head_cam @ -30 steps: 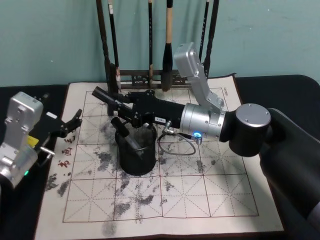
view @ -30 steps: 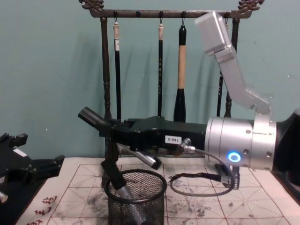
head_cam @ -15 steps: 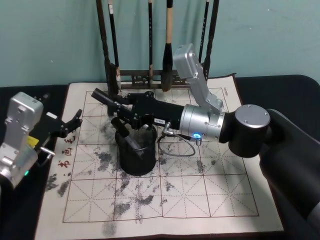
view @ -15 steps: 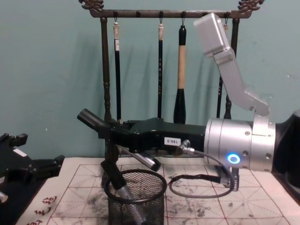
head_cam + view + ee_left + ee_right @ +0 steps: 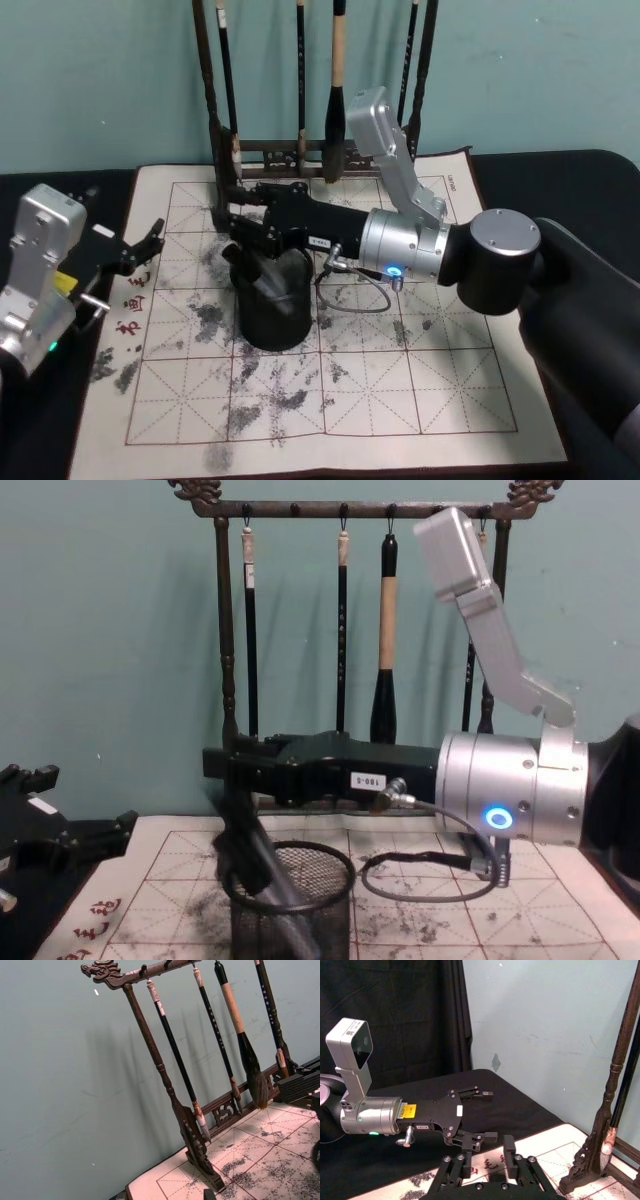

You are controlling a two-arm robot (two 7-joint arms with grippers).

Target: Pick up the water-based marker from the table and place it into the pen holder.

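A: Where is the dark, slim water-based marker (image 5: 245, 850) sitting?

B: It is leaning inside the round black wire-mesh pen holder (image 5: 272, 301), its upper end blurred and resting over the holder's rim on the robot's left side, its lower end down in the cup.

A: And the right gripper (image 5: 232, 212)?

B: It is hanging just above and behind the holder. In the right wrist view its two fingers (image 5: 509, 1146) are standing parted with nothing between them; the marker is lying free of them.

A: What is the holder standing on?

B: A cream calligraphy mat (image 5: 420, 390) ruled in red squares and stained with ink. At the mat's far edge, a tall dark wooden brush rack (image 5: 224, 640) is carrying hanging brushes.

A: The left gripper (image 5: 152, 240)?

B: It is idling at the mat's left edge, well apart from the holder, its fingers spread wide and gripping nothing.
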